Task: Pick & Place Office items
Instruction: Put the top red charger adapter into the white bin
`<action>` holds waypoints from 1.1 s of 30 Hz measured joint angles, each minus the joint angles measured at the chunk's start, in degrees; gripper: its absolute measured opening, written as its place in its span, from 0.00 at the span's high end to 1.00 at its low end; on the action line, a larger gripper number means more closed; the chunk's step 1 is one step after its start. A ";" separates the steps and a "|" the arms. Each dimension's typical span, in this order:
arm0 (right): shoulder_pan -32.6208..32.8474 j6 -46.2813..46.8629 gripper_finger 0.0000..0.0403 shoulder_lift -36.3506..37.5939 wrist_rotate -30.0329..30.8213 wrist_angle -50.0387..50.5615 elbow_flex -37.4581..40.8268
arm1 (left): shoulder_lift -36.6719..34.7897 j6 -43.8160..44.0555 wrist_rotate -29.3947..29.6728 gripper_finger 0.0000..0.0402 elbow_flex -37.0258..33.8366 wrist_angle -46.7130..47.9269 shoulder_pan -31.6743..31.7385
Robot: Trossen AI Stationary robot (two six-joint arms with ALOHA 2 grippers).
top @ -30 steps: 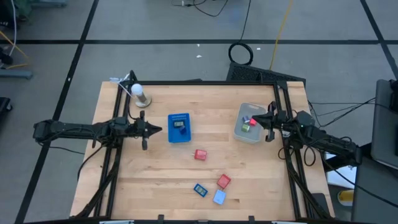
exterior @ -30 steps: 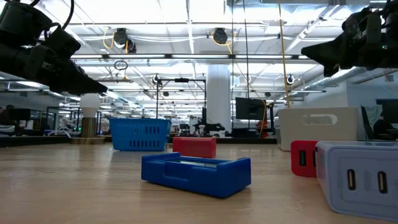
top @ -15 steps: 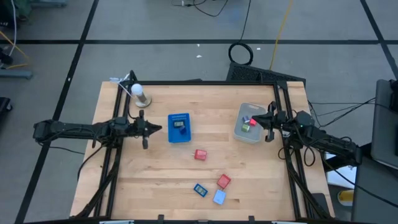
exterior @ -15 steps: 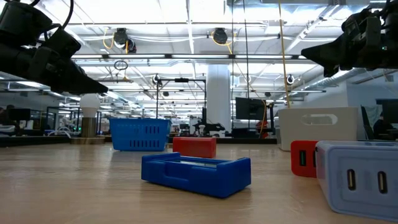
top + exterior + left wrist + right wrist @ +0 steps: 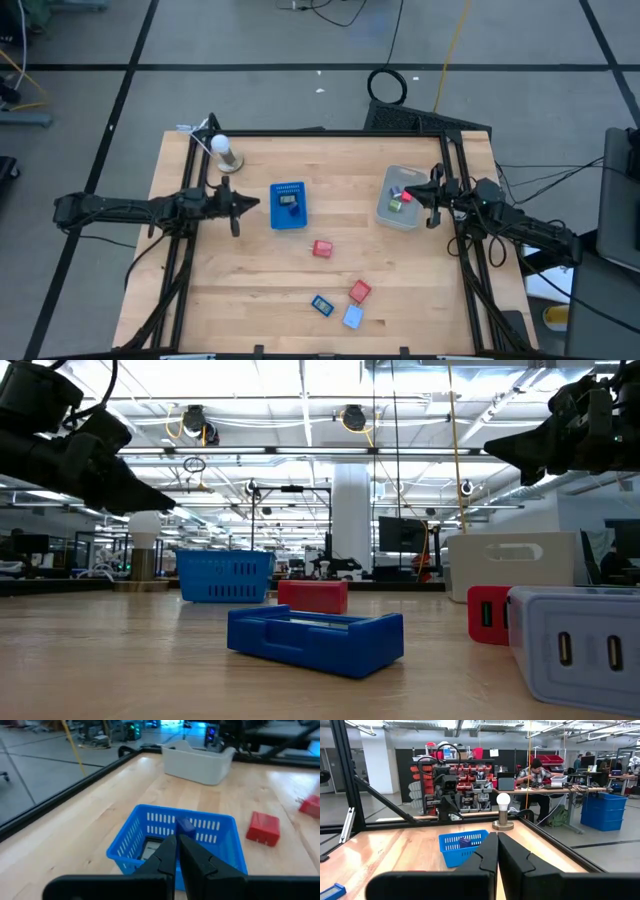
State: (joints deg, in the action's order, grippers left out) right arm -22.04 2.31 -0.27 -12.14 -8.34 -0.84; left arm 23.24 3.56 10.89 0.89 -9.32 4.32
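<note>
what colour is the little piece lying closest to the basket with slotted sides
Red. The small block lies just past the blue basket; the left wrist view shows it best.

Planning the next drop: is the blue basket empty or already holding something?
Not empty. The blue basket holds a dark piece and a flat pale one, seen from above and in the left wrist view.

blue tray (image 5: 288, 205) sits mid-table | translucent bin (image 5: 401, 198) lies at its 3 o'clock, well apart | white bulb on its stand (image 5: 225, 152) stands at the tray's 10 o'clock
</note>
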 joint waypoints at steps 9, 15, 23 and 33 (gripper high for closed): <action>0.00 0.02 0.99 -0.02 0.02 2.35 0.04 | 0.02 5.11 -0.68 0.94 0.93 -8.72 -0.01; 0.02 1.75 0.99 -0.02 0.02 2.58 0.04 | 3.38 5.68 -2.53 0.98 10.06 -3.76 -2.74; 0.01 1.99 0.99 -0.02 0.02 2.58 0.04 | 22.10 5.32 2.17 0.99 24.59 3.38 -4.85; 0.02 2.01 0.99 -0.02 0.00 2.60 0.04 | 49.40 3.05 -2.15 0.98 44.63 10.62 -7.99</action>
State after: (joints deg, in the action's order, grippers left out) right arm -22.02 4.32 -0.30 -12.14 -5.74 -0.80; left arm 72.65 6.61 8.74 45.52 1.30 -3.67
